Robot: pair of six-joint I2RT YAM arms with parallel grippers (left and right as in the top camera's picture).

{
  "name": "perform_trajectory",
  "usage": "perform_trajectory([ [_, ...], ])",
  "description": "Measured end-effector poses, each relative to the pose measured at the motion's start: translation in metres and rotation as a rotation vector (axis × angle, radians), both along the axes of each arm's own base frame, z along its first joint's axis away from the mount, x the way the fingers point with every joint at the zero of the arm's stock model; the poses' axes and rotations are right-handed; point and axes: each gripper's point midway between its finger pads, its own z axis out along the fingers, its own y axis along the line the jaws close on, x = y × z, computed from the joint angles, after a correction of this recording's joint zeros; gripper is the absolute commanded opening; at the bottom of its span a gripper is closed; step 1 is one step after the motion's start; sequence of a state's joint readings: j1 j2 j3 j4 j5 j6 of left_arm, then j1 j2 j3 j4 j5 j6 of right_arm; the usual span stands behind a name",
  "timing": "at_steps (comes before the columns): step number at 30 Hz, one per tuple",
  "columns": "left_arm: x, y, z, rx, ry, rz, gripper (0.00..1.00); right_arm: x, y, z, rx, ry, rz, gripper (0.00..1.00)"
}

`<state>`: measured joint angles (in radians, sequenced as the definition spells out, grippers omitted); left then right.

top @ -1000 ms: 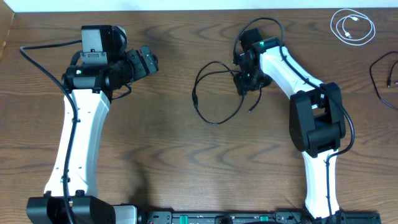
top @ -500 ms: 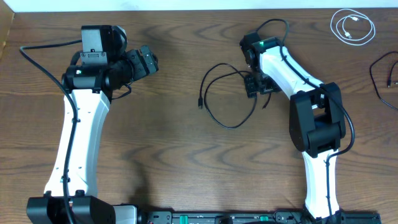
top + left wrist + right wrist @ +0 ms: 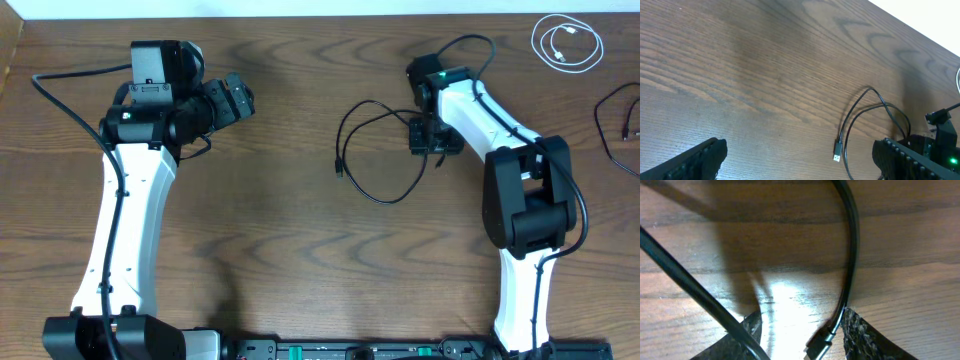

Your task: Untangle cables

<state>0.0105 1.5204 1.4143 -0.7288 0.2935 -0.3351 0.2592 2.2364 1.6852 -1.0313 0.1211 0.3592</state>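
A loose black cable [image 3: 378, 197] lies looped at the table's centre, its plug [image 3: 340, 171] at the left end. My right gripper [image 3: 428, 140] points down on the loop's right side and is closing on the cable. In the right wrist view the cable [image 3: 852, 255] curves down to a plug [image 3: 817, 347] between my fingers [image 3: 800, 342]. My left gripper [image 3: 240, 100] is open and empty, far left of the cable. The left wrist view shows the cable [image 3: 855, 115], its plug [image 3: 837, 150] and the open fingers [image 3: 800, 162]. A coiled white cable [image 3: 567, 44] lies at the back right.
Another black cable [image 3: 608, 130] lies at the right edge of the table. The right arm's own thicker black wire [image 3: 470, 45] arcs above its wrist. The table's back edge [image 3: 300, 15] runs along the top.
My right gripper has moved to the right, dragging the black cable loop with it across the table. The left arm has not moved.
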Motion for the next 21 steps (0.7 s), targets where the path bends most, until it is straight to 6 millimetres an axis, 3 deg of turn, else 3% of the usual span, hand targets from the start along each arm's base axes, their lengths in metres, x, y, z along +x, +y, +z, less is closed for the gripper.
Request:
perform_trajectory([
  [6,0.0,0.0,0.0,0.0,0.0,0.0,0.98,-0.002,0.002,-0.001,0.043,0.014,-0.016,0.41],
  [13,0.0,0.0,0.0,0.0,0.0,0.0,0.98,-0.004,0.01,-0.003,0.07,0.008,-0.01,0.14],
  [14,0.0,0.0,0.0,0.0,0.0,0.0,0.98,-0.004,0.011,-0.003,0.069,0.005,-0.004,0.02],
  [21,0.0,0.0,0.0,0.0,0.0,0.0,0.98,-0.009,0.017,-0.001,0.072,0.027,0.065,0.01],
])
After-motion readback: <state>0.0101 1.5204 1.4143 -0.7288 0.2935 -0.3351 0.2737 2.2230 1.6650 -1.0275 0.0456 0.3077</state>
